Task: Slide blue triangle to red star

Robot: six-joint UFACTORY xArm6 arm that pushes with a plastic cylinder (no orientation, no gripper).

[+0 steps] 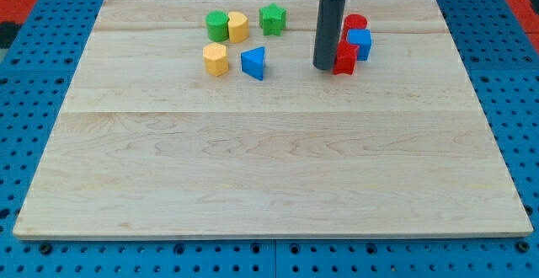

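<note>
The blue triangle [253, 62] lies on the wooden board toward the view's top, left of centre. The red star [344, 59] lies to its right, with a blue cube [360, 42] and a red cylinder [354, 24] just above it. My tip [324, 66] rests on the board right against the red star's left side, well to the right of the blue triangle.
A yellow block [216, 60] sits just left of the blue triangle. Above them lie a green cylinder [217, 26], a second yellow block [238, 27] and a green star [272, 19]. The wooden board [269, 168] lies on a blue pegboard table.
</note>
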